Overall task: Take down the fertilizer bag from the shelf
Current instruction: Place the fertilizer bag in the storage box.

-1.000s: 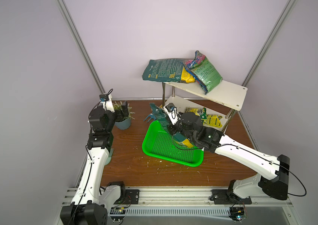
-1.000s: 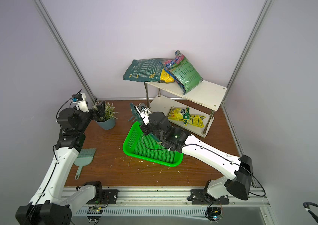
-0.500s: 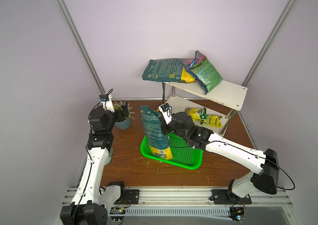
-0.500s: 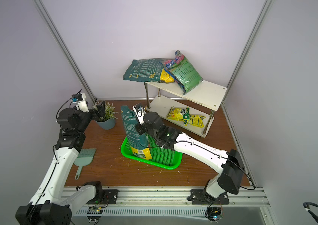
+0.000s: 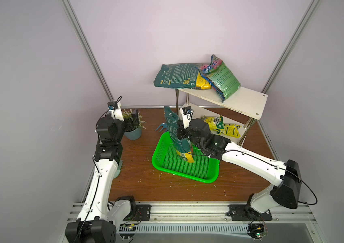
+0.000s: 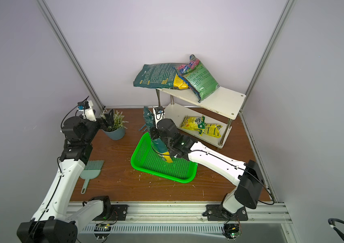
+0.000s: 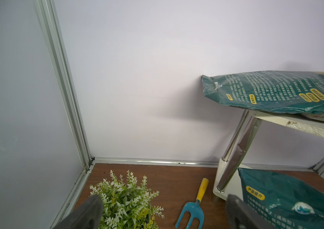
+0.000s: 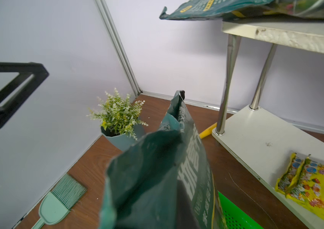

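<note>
**One fertilizer bag (image 5: 172,128) off the shelf (image 5: 244,103), clamped over the basket (image 5: 184,175)**

Near to far on the table (image 5: 141,185):

- Brush (image 6: 91,170): flat by the left edge, part under the left arm, handle toward the front edge.
- Basket: green mesh, mid-table, just in front of the shelf's left end.
- Fertilizer bag: dark green with a yellow bottom, standing tilted in the basket's far left part. Yellow end is down inside the basket, top leans toward the back edge. Can't tell if the bottom rests on the mesh.
- Right gripper (image 5: 181,134): closed tight on the bag at about mid-height, from the bag's right side. The bag fills most of the right wrist view, so the jaw tips are hidden.
- Hand fork (image 5: 160,127): blue head, yellow handle, flat on the table just behind the basket's far left corner, handle pointing at the shelf's lower board.
- Left gripper (image 6: 108,120): jaws wide apart, nothing between them. It sits just beside the leaves of the potted plant (image 5: 133,130); contact unclear. Both fingers (image 7: 89,212) show in the left wrist view.
- Potted plant: upright in the far left corner.
- Shelf: far right corner, two boards.
  - Lower board: yellow packets (image 5: 228,129) lying flat.
  - Top board: dark green bag (image 5: 177,75) overhanging the left end, with a light green bag (image 5: 222,81) lying across its right end.
</note>
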You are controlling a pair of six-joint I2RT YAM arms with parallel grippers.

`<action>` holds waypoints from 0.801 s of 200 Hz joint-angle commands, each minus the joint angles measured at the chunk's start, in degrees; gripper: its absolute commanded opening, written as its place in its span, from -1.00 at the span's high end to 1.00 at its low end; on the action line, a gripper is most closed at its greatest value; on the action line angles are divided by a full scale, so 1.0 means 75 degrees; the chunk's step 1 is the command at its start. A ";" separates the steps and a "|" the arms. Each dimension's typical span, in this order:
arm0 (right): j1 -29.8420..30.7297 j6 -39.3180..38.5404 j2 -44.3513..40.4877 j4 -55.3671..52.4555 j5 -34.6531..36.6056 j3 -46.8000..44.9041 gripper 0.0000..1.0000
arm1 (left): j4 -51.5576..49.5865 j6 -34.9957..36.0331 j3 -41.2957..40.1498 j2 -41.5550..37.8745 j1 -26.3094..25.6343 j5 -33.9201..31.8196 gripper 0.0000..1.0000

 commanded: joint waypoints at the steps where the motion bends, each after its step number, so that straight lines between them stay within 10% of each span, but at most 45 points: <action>1: 0.0027 0.0568 -0.0224 0.1745 0.0361 0.0706 1.00 | 0.0095 0.0061 0.0109 -0.0064 0.0084 0.0089 -1.00; 160: 0.0837 0.2079 0.1138 0.3357 -0.0798 0.0694 1.00 | -0.0022 0.0007 0.0153 -0.0025 0.0095 -0.0115 -1.00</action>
